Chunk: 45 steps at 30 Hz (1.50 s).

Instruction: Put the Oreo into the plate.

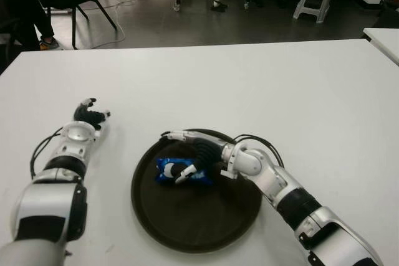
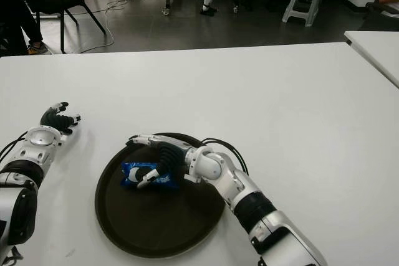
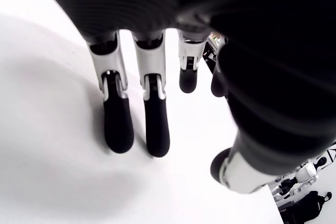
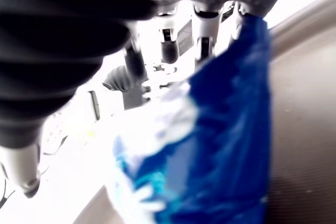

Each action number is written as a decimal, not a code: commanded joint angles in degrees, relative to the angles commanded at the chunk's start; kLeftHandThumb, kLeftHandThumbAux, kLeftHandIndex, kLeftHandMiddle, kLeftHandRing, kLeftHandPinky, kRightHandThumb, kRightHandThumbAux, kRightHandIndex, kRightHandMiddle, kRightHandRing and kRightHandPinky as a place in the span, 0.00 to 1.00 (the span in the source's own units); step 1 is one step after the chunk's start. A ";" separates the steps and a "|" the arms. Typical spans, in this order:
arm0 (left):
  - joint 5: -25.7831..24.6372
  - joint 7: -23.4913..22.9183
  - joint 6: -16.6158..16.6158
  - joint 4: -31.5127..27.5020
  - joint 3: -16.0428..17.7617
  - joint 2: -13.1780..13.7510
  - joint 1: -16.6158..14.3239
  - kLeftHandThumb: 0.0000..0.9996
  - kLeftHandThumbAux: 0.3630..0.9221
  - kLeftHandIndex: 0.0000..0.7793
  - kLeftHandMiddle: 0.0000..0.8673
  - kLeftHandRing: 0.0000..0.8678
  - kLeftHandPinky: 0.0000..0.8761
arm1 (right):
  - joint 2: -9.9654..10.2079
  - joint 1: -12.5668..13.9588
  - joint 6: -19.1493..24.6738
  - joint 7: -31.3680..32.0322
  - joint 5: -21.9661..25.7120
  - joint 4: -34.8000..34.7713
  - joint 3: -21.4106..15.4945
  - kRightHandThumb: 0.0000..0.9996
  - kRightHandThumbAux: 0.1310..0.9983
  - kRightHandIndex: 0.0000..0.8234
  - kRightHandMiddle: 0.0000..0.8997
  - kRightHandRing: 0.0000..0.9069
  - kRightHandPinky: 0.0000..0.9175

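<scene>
Blue Oreo pack down in the plate

Dark plate (image 1: 187, 228) has the pack: the Oreo (image 1: 181, 171) is resting inside the rim, with my right hand (image 1: 201, 157) open around it. Farther off on the bench (image 1: 280, 85), my left hand (image 1: 89, 115) is sitting slack and empty.

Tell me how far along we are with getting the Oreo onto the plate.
Nearly done. The blue Oreo pack already lies inside the dark plate. In hand: the right hand is over the plate open, with the pack no longer gripped. Left: pull the arm clear. The left hand shows idle on the white table, left of the plate.
</scene>
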 joint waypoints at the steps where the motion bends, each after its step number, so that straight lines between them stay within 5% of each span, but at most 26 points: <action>1: 0.01 0.03 0.04 0.00 0.00 -0.01 -0.01 0.23 0.71 0.10 0.10 0.12 0.15 | 0.01 0.01 0.28 0.07 -0.07 -0.15 0.03 0.00 0.50 0.00 0.00 0.00 0.08; 14: -0.04 -0.03 0.37 -0.02 -0.01 -0.02 -0.10 0.24 0.72 0.10 0.11 0.14 0.20 | 0.19 0.38 1.82 -0.15 -0.07 -0.82 0.00 0.00 0.49 0.00 0.00 0.00 0.07; 29: -0.18 -0.52 0.31 -0.05 0.08 -0.10 -0.01 0.22 0.76 0.06 0.08 0.10 0.13 | -2.22 0.22 3.53 4.47 0.24 -4.91 0.10 0.00 0.43 0.00 0.00 0.00 0.00; 37: 0.14 0.13 0.07 -0.05 -0.24 -0.28 0.07 0.22 0.75 0.08 0.09 0.11 0.12 | -2.20 -9.75 -0.98 -0.32 2.30 11.71 -4.94 0.00 0.40 0.00 0.00 0.00 0.00; 45: -0.86 0.33 -0.38 -0.15 0.76 -0.61 0.16 0.24 0.71 0.11 0.12 0.14 0.16 | -9.13 -15.09 -4.73 -6.45 3.39 18.38 -11.34 0.00 0.40 0.00 0.00 0.00 0.00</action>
